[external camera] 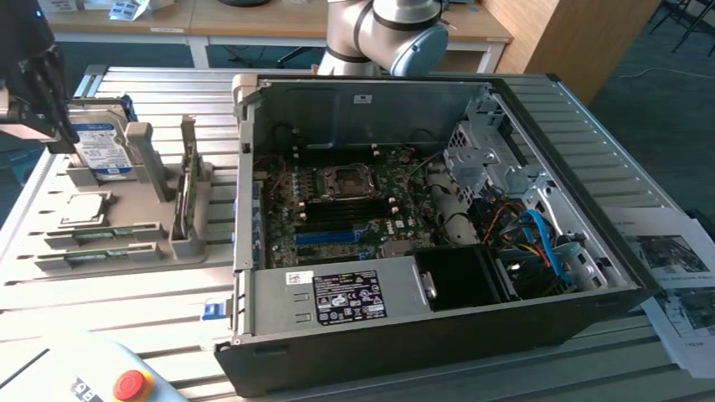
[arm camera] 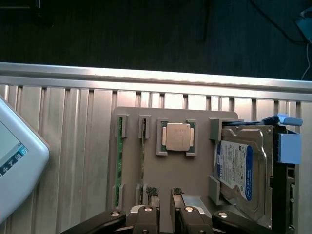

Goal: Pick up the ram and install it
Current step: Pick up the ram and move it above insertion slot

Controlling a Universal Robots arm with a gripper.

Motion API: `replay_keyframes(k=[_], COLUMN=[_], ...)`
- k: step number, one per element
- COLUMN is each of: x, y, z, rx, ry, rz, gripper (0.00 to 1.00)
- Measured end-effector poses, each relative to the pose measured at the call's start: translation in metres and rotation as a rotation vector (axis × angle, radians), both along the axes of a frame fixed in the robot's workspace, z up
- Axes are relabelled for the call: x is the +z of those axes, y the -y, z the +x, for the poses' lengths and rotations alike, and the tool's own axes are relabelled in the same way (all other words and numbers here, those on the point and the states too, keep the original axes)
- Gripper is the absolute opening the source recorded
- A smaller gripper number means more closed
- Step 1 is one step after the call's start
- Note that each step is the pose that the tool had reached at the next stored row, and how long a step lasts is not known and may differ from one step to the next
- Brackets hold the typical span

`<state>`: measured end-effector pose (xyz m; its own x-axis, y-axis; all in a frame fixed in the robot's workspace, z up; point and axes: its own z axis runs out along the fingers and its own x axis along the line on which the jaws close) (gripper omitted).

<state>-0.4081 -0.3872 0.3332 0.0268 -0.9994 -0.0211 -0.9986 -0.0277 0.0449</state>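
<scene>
Ram [arm camera: 143, 161]: green stick on its long edge in a narrow slot of the grey holder, both ends in clips. Out on the table beside the computer case, not yet installed.
Second stick [arm camera: 118, 165]: same kind, on edge in the neighbouring slot, just beside the ram on the side away from the processor.
Gripper [arm camera: 164, 194]: hovers above the holder's edge, nearest the ram, touching nothing.
Fingers [arm camera: 151, 192]: parted, with a bare gap between the ribbed pads and nothing grasped.
Alignment: gap appears to lie a little toward the processor side of the ram rather than directly over it. Angle poor, so not certain.
Holder [arm camera: 200, 165]: grey moulded tray flat on the table, carrying both sticks, the processor and the hard drive in a row.
Processor [arm camera: 178, 136]: square silver chip lying flat in its pocket, between the ram and the hard drive.
Hard drive [arm camera: 239, 165]: blue-and-white label up, leaning in a cradle at the holder's far end from the sticks.
Table [external camera: 112, 310]: slatted aluminium surface under the holder and the case.
Computer case [external camera: 447, 343]: black tower on its side with the panel off, at the exterior view's right of the holder.
Motherboard [external camera: 357, 209]: exposed inside the case, a blue slot strip [external camera: 330, 237] near its front edge.
Pendant [arm camera: 14, 161]: pale handheld unit with a screen, near the holder on the sticks' side.
Papers [external camera: 671, 268]: printed sheets on the table at the exterior view's right of the case.
</scene>
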Motion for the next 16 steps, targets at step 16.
replay_keyframes(k=[16], x=[-0.0254], y=[0.0018], z=[0.000], rx=[0.000], ry=[0.0000], rz=[0.0000], gripper=[0.24])
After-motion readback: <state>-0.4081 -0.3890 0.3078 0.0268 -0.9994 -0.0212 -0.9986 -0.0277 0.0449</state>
